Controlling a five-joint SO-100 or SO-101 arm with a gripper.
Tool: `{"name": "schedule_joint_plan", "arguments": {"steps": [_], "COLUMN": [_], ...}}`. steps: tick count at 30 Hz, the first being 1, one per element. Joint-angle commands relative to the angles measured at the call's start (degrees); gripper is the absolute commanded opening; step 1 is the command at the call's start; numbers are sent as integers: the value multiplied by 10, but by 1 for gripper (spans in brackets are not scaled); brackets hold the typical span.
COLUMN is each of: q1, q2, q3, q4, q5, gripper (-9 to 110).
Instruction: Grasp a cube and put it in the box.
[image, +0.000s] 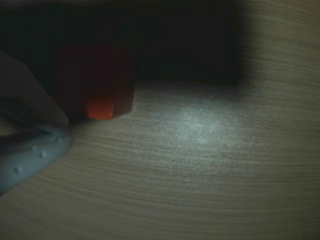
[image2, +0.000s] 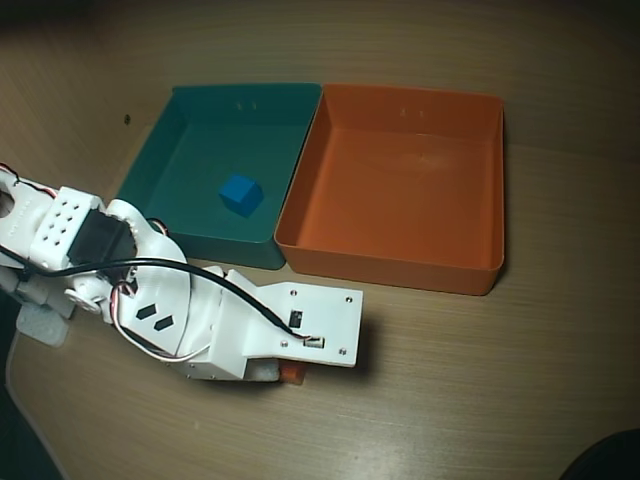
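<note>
The small orange cube (image: 100, 85) rests on the wooden table, mostly in shadow, with only its lower front corner lit. In the wrist view one pale blue finger (image: 35, 155) lies just left of and below the cube, close to it. No second finger shows against its right side. In the overhead view the gripper (image2: 282, 366) is low over the table and covers the cube (image2: 293, 375), of which only an orange sliver shows. The large orange box (image2: 400, 260) stands empty, up and to the right of the gripper.
A teal-green tray (image2: 190, 235) stands against the orange box's left wall and holds a small blue cube (image2: 240, 194). The white arm (image2: 150, 290) stretches in from the left edge, just below the teal tray. Bare table lies in front of the boxes.
</note>
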Motion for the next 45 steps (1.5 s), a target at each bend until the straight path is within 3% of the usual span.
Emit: {"name": "schedule_joint_plan", "arguments": {"steps": [1, 6, 12, 45], "q1": [4, 15, 17, 11], "q2": [23, 23, 23, -62], "q3": [-8, -8, -9, -10], "q4": [-7, -8, -9, -11], "q5": [4, 4, 4, -6], "gripper": [10, 31, 44, 45]}}
